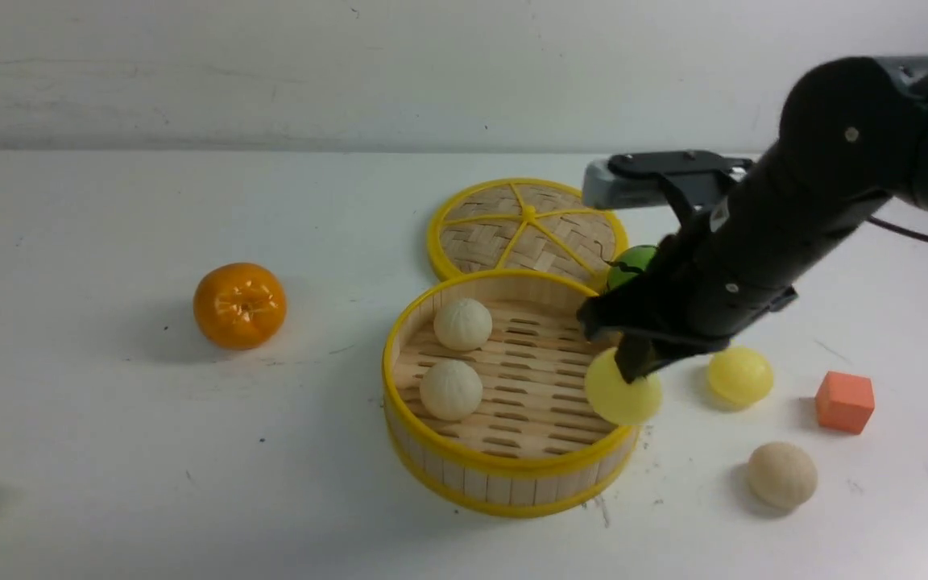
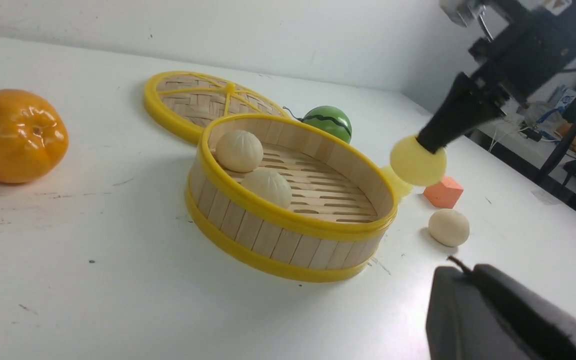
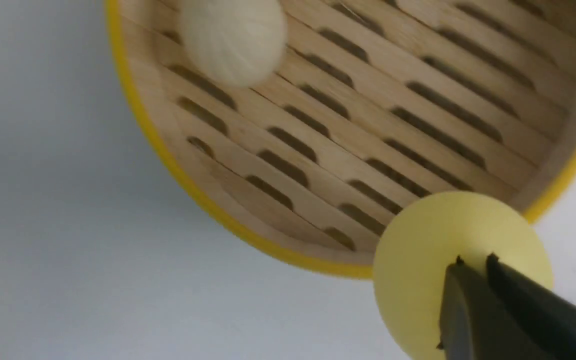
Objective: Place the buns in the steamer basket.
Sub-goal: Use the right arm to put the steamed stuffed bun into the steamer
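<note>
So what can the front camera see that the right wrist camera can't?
Only front: the orange, lid, green ball, cube, a loose yellow bun and a loose cream bun on the table. Only right wrist: nothing new, just a close look at the slotted floor. Both: the basket, the right gripper shut on the held bun by its rim, and a cream bun inside.
</note>
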### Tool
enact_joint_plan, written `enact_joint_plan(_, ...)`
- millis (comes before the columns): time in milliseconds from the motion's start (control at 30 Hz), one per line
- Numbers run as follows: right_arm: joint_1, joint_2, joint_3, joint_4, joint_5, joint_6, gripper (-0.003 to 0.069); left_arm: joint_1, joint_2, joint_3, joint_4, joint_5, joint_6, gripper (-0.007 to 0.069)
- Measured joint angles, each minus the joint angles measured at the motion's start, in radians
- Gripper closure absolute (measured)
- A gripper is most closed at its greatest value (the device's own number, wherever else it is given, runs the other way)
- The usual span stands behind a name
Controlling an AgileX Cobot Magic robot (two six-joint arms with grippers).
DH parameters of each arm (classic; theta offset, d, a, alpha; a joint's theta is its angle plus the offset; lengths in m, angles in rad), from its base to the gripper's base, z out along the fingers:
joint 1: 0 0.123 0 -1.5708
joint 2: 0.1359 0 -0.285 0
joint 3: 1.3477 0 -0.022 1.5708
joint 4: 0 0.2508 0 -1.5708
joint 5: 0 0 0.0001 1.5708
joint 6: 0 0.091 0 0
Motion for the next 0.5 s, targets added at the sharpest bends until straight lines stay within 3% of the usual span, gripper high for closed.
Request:
enact_joint_plan(400, 0.046, 0.333, -0.233, -0.009, -0.013, 0.002, 0.0645, 0.0, 0.0, 0.0, 0.0, 0.0, 0.0, 0.0606)
enact_joint_plan(500, 0.046, 0.359, -0.249, -0.007, -0.016, 0.006, 0.059, 0.0, 0.0, 0.0, 0.0, 0.0, 0.0, 0.0606)
